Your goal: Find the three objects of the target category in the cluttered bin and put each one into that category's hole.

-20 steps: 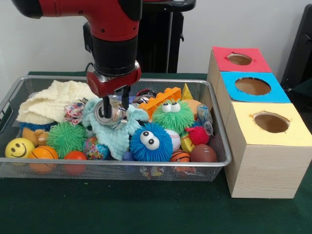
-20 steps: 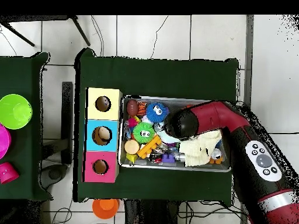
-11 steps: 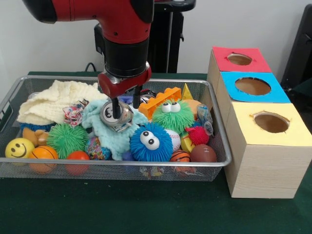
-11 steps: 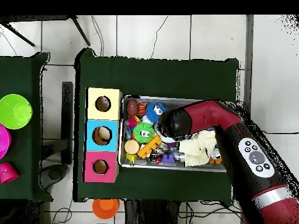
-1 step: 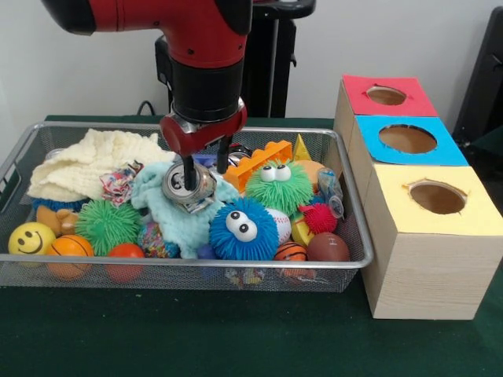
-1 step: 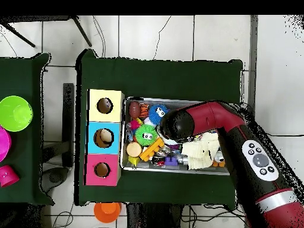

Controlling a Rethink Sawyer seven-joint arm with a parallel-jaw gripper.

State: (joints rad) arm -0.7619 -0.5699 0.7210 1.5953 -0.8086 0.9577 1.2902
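Arm: the red and black arm [image 5: 196, 47] comes down over the middle of the wire bin [image 5: 23, 153], wrist vertical, gripper [image 5: 206, 163] pointing straight down.
Jaws: clamped on a small silver can [image 5: 187, 185], one finger at its left, the other behind its right side.
Can position: in the bin's centre, just above the pale blue cloth [image 5: 174, 220], beside the blue fuzzy ball [image 5: 242, 229]; whether it touches the cloth is unclear.
Can axis: tilted, its round end facing the front camera and slightly left.
Front view only: the can and the gripper.
Overhead view only: the arm [image 6: 237, 148] hides the can; the three-hole box [image 6: 104, 138] touches the bin's side on the green desk [image 6: 160, 77].
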